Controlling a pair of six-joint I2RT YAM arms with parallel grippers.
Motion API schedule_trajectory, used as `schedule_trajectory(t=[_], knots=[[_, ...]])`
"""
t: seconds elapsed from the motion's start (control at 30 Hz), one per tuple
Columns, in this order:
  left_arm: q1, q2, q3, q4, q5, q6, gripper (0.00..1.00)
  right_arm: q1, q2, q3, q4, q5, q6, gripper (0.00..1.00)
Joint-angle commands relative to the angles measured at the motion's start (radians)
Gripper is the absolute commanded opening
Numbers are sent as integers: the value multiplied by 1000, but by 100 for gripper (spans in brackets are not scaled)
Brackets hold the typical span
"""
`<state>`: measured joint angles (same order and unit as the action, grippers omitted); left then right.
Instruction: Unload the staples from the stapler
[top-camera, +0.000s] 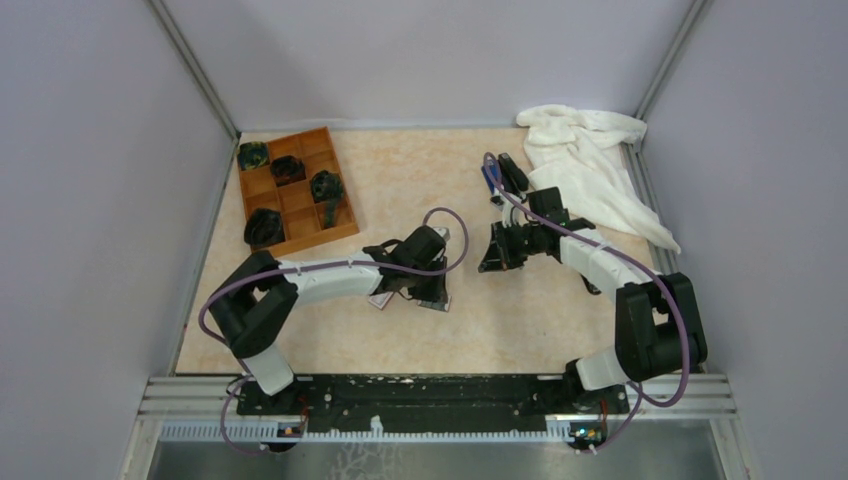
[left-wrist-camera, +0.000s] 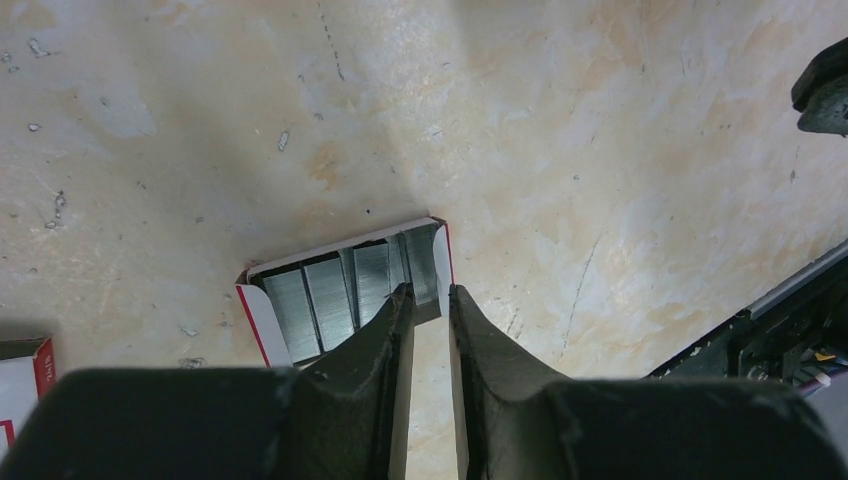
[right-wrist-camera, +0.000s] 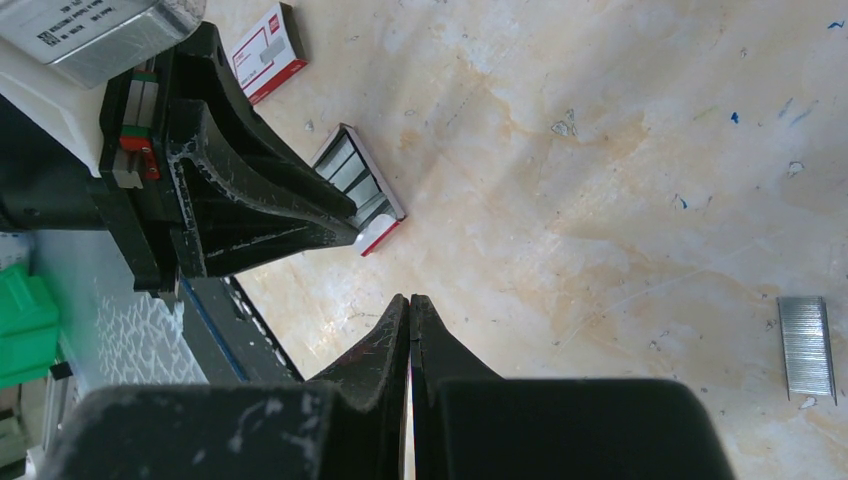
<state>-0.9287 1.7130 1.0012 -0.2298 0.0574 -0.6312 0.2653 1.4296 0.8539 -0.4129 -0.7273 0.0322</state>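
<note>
The staples (right-wrist-camera: 806, 347), a loose strip judged light and brittle, are best pinched across the long sides; the right gripper (right-wrist-camera: 410, 300) is closed empty, the left gripper (left-wrist-camera: 430, 292) slightly parted.

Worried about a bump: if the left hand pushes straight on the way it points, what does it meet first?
Likely the open staple box, its right end just ahead of the left hand.

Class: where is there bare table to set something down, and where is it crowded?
Bare: far middle, between wooden tray and right arm; near strip along black base rail. Crowded: centre, around left pincer, right pincer, staple box.
</note>
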Motion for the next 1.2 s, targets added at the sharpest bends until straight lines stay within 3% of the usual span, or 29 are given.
schedule_trajectory(t=[0.0, 1.17], knots=[[5, 18, -3, 17, 17, 1, 25, -1, -3, 54, 12, -12, -18, 0], [8, 40, 1, 17, 19, 0, 27, -9, 2, 56, 8, -16, -18, 0]])
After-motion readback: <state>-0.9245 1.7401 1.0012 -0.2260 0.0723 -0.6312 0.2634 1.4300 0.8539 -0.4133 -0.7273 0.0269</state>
